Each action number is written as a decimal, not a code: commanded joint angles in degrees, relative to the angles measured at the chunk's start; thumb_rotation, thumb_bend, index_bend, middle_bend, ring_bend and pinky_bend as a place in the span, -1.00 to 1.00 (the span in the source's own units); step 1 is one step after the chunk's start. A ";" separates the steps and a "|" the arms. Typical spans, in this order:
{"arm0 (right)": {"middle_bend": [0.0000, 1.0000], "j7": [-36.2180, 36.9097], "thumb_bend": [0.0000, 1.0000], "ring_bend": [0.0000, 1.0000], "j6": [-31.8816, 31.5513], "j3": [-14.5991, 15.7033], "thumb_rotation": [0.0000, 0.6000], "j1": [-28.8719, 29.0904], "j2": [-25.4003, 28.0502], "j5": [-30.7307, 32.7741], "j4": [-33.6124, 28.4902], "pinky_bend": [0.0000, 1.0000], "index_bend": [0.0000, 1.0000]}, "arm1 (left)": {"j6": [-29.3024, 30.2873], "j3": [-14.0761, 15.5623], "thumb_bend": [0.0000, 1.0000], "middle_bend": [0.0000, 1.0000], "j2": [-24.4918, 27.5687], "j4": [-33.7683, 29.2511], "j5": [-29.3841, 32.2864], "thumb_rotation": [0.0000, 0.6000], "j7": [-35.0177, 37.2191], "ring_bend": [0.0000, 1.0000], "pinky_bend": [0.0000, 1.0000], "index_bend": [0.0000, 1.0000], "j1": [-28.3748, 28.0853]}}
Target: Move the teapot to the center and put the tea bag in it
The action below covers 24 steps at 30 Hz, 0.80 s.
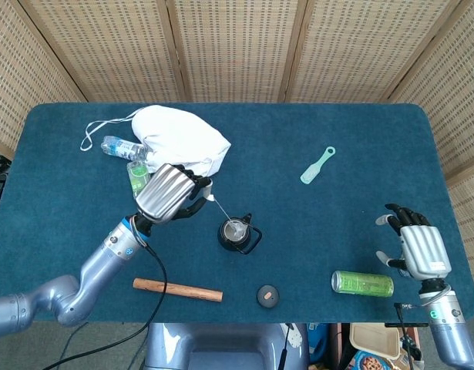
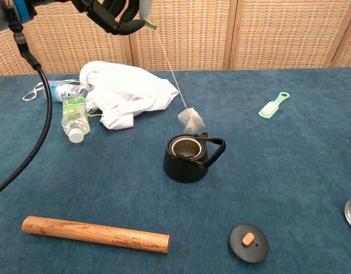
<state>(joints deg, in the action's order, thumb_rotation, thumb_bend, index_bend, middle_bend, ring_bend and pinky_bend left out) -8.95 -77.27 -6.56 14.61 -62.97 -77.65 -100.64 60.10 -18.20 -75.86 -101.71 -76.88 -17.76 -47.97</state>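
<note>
Holding the tea bag's string by its tag, our left hand [image 1: 169, 194] hangs above the blue surface [image 1: 337, 223], up and to the left of the teapot [image 1: 237, 232]; its fingers [image 2: 115, 12] are curled in around the tag at the top of the chest view. From there the string slants down to the tea bag [image 2: 191, 120], which dangles in the air just above the teapot's rim, at its far side, not yet inside. We see the teapot standing upright and open near the middle of the surface, its handle folded to the right. Its lid [image 2: 249, 242] lies in front of the teapot, toward the near edge. Our right hand [image 1: 415, 248] hangs above the surface's right side, far from the teapot, fingers spread and holding nothing; a green can [image 1: 362, 284] lies just beside it. Behind and left of the teapot sit a white cloth [image 2: 128, 91] and a small bottle [image 2: 74, 118]. A wooden rod [image 2: 95, 234] lies near the front edge, left of the lid, and a green brush [image 2: 273, 105] lies off to the teapot's right.
</note>
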 commanded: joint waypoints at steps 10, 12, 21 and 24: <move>-0.46 2.16 -0.60 -0.53 0.44 0.12 1.00 -0.65 0.12 0.16 1.07 -0.38 -0.18 | -1.66 0.67 0.04 0.42 -2.96 1.05 1.86 1.00 -2.55 0.36 0.32 0.26 -3.11; -0.46 2.45 -0.60 -0.53 0.63 0.23 1.00 -0.71 0.14 0.08 1.27 -0.38 -0.18 | -1.66 1.14 0.04 0.42 -3.19 1.20 1.91 1.00 -2.75 0.36 0.32 0.26 -3.17; -0.46 3.53 -0.60 -0.53 0.83 0.19 1.00 -1.10 0.13 0.22 2.07 -0.37 -0.18 | -2.31 2.25 0.04 0.42 -4.67 2.74 2.90 1.00 -2.81 0.36 0.32 0.26 -4.03; -0.46 3.88 -0.60 -0.53 0.90 0.12 1.00 -1.23 0.14 0.46 2.31 -0.37 -0.18 | -2.57 2.49 0.04 0.42 -5.07 3.03 3.13 1.00 -2.90 0.36 0.32 0.26 -4.33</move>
<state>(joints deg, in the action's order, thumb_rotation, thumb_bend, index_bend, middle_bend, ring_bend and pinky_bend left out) -5.14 -76.40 -6.41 13.41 -62.83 -77.26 -98.39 57.56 -15.75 -80.88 -98.72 -73.79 -20.63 -52.26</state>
